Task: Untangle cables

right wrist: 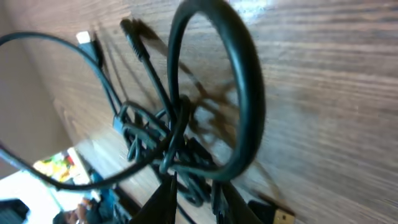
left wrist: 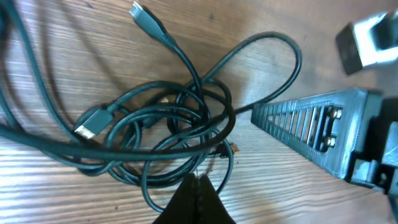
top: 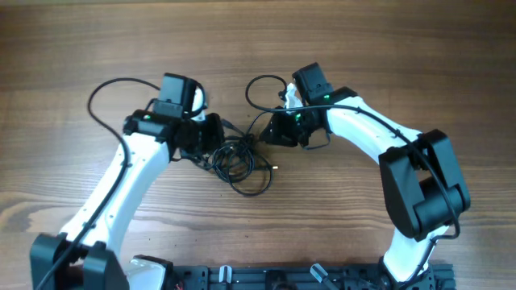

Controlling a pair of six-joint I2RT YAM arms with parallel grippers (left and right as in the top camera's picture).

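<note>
The cables (top: 240, 157) are thin black cords in a knotted clump on the wooden table, between my two grippers. My left gripper (top: 216, 138) is at the clump's left edge. In the left wrist view its fingers (left wrist: 199, 182) are pressed together, with the tips above the near side of the clump (left wrist: 168, 124). My right gripper (top: 272, 133) is at the clump's upper right. In the right wrist view its fingers (right wrist: 194, 190) are partly open near strands of the clump (right wrist: 165, 146), and a big loop (right wrist: 245, 93) rises from them. That loop curls away behind the gripper (top: 262, 87).
A flat USB plug (left wrist: 93, 122) and a slim plug end (left wrist: 146, 18) stick out of the clump. A gold-tipped plug (right wrist: 280, 216) lies by the right fingers. The right gripper's ribbed finger (left wrist: 311, 127) is close to the clump. A thicker arm wire arcs at the far left (top: 105, 97).
</note>
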